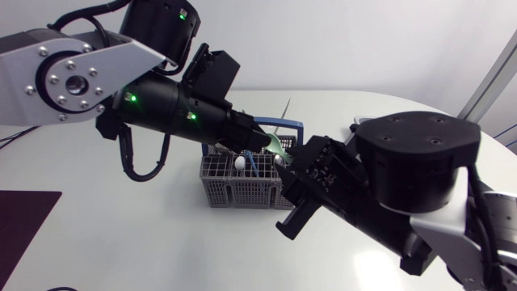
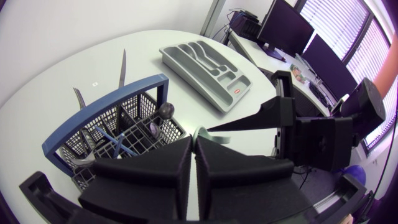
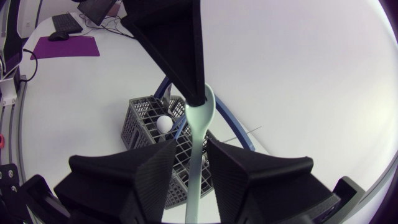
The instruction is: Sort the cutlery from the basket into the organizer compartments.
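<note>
Handover posture noted above the basket. Left arm [image 1: 161, 97] enters from the upper left of the head view. The left gripper [image 1: 263, 144] is clamped on the bowl of a pale green spoon [image 1: 277, 149], held above the grey basket [image 1: 234, 192] at centre frame, where other cutlery stands. Right of centre, the right gripper [image 3: 191, 143] is spread, with the spoon's handle running between its fingers without visible contact; it is judged ready to take over. Organizer [image 2: 189, 81] lies beyond the basket, well apart. The transfer probably serves the right arm's reach toward it.
</note>
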Available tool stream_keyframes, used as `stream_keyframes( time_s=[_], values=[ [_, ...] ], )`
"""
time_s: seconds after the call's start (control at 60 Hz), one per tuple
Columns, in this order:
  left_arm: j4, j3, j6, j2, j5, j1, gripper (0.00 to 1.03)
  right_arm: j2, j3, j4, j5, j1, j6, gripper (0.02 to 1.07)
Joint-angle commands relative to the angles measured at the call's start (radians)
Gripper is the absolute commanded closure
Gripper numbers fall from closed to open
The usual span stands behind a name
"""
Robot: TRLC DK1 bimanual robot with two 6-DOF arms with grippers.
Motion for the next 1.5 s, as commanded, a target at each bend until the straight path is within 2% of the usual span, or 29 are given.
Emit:
stream_keyframes(
  time_s=[0.0, 0.083, 0.2, 0.25, 0.333, 0.633, 0.917, 1.133, 1.2, 1.25, 1.433, 1.483],
  values=[
    [-0.001, 0.026, -0.027, 0.023, 0.017, 0.015, 1.00, 0.026, 0.003, 0.028, 0.021, 0.010, -0.025, 0.80],
    [-0.001, 0.015, -0.027, 0.025, 0.020, 0.023, 1.00, 0.037, 0.005, 0.031, 0.029, 0.008, -0.025, 0.80],
    [-0.001, 0.005, -0.027, 0.023, 0.031, 0.032, 1.00, 0.045, 0.003, 0.041, 0.029, 0.008, -0.027, 0.84],
    [0.001, -0.003, -0.026, 0.023, 0.032, 0.032, 1.00, 0.042, 0.000, 0.051, 0.029, 0.007, -0.027, 0.90],
    [0.001, -0.009, -0.024, 0.023, 0.034, 0.032, 1.00, 0.043, 0.000, 0.051, 0.027, 0.007, -0.028, 0.91],
    [0.004, -0.017, -0.029, 0.011, 0.044, 0.024, 0.88, 0.040, -0.010, 0.022, 0.007, 0.014, -0.035, 0.95],
    [0.004, -0.002, -0.040, -0.009, 0.050, 0.024, 0.84, 0.008, -0.029, 0.007, -0.002, 0.016, -0.038, 0.97],
    [0.001, 0.081, -0.018, -0.055, 0.049, 0.119, 0.64, -0.090, -0.086, -0.062, -0.025, -0.004, -0.056, 0.97],
    [0.002, 0.107, 0.005, -0.056, 0.049, 0.153, 0.57, -0.139, -0.106, -0.096, -0.049, -0.032, -0.065, 0.97],
    [0.002, 0.121, 0.017, -0.053, 0.049, 0.175, 0.56, -0.173, -0.119, -0.123, -0.077, -0.067, -0.068, 0.96],
    [0.021, 0.124, 0.105, -0.050, 0.026, 0.182, 0.54, -0.305, -0.162, -0.220, -0.207, -0.216, -0.119, 0.96],
    [0.019, 0.120, 0.138, -0.049, -0.009, 0.164, 0.51, -0.346, -0.178, -0.249, -0.273, -0.286, -0.143, 0.96]
  ],
)
